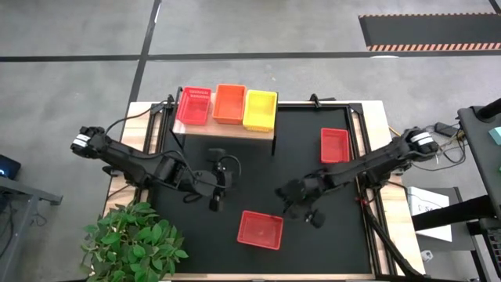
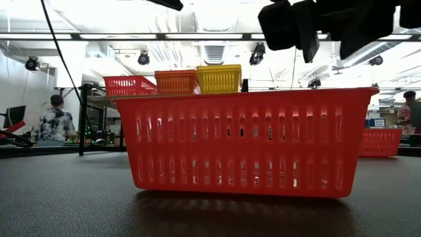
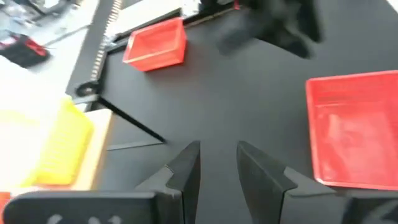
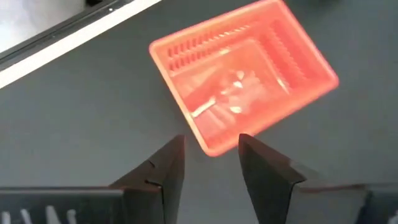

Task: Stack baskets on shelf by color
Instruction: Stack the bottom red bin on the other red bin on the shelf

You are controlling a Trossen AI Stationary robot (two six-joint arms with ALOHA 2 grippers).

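Red basket (image 1: 260,229) sits lower centre on your tabletop (image 1: 258,168), empty, between both spread, empty tools: left tool (image 1: 214,205), right tool (image 1: 314,220); another red basket (image 1: 335,145) lies right.

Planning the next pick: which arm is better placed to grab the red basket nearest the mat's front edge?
Right, probably. The right gripper hangs open beside that red basket; the left gripper sits farther off.

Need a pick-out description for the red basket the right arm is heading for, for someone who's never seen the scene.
Start at the black mat. Two red baskets lie on it off the wooden shelf; skip the far red basket by the right edge. The near red basket sits alone at the front, below the right tool, its fingers open.
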